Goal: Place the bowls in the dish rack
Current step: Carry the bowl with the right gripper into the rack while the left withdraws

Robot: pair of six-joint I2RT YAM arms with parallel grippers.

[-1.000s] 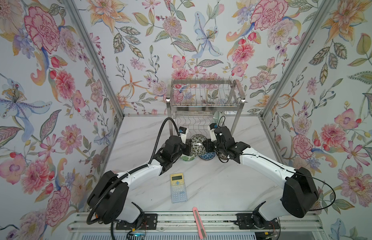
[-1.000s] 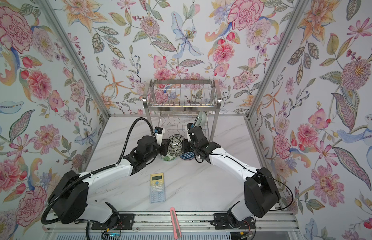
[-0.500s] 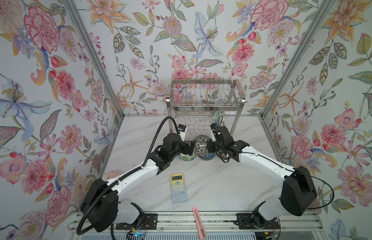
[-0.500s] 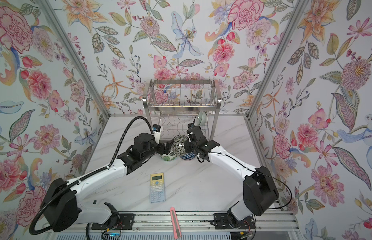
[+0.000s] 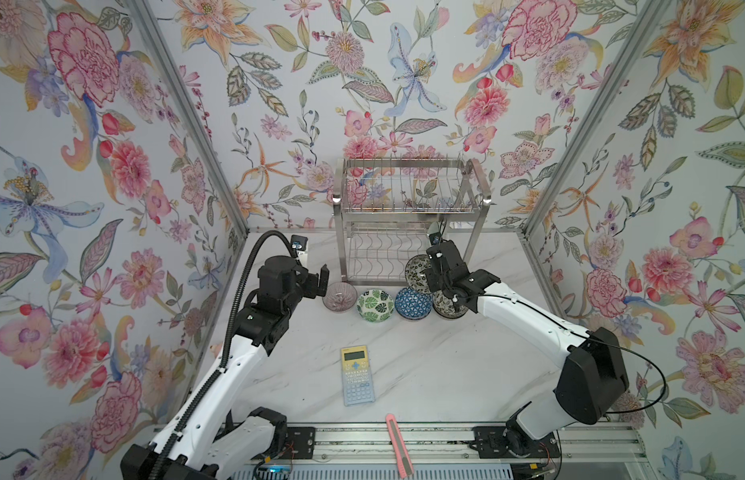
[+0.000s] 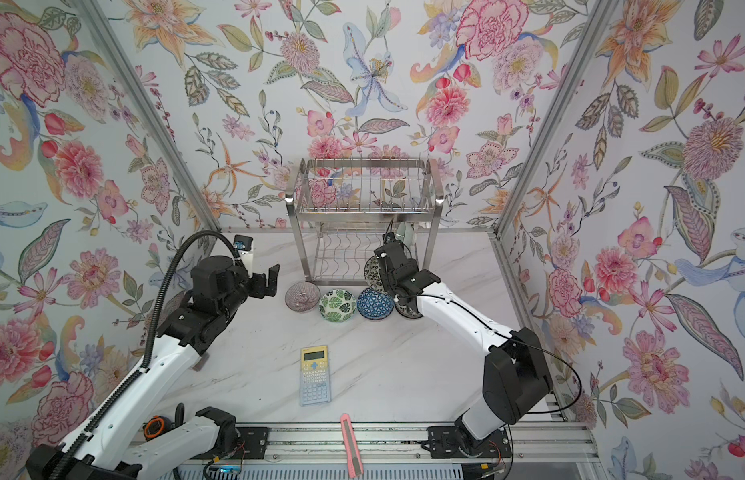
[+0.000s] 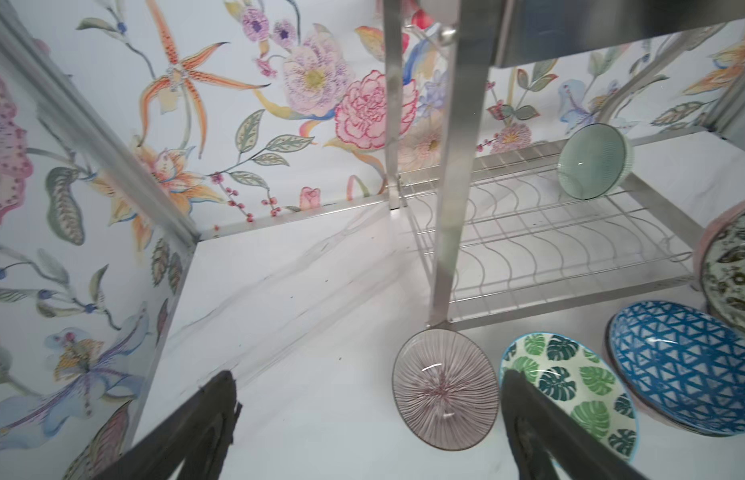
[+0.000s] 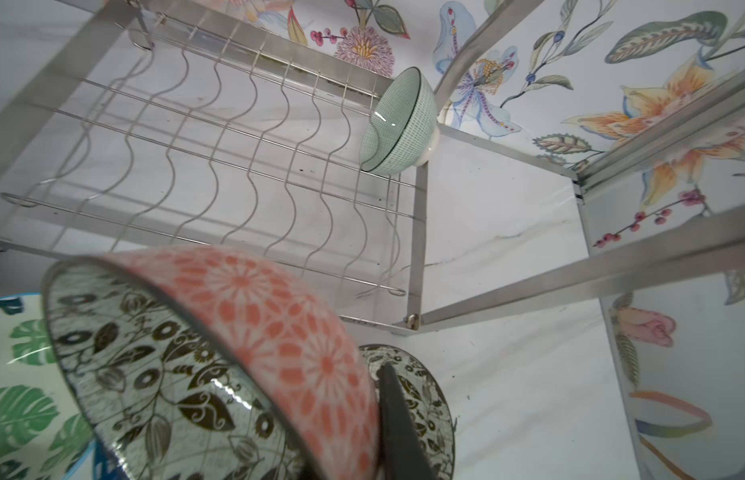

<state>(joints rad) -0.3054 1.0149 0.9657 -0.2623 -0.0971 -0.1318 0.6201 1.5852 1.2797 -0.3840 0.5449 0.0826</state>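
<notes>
With the right end effector [image 5: 430, 273] shut on the rim of the black-and-white floral ceramic bowl [image 5: 415, 274], tilted before the steel wire dish rack [image 5: 408, 208], I would slide it on edge between the lower wavy wires [image 8: 238, 166], avoiding the pale green bowl [image 8: 398, 124]; the left end effector [image 5: 317, 284] is wide open, empty.

Hidden, centre-right in a top view
Tabletop floral bowl [image 6: 406, 311] half under right arm [image 6: 454, 316]; pale green bowl [image 6: 405, 233] (rear of rack [image 6: 362, 212]) tiny, pattern unclear; calculator [image 6: 315, 376] keys illegible.

No readable text
The yellow-and-blue plastic calculator [image 5: 356, 375] has keys and a screen, but its markings are too small to read.
</notes>
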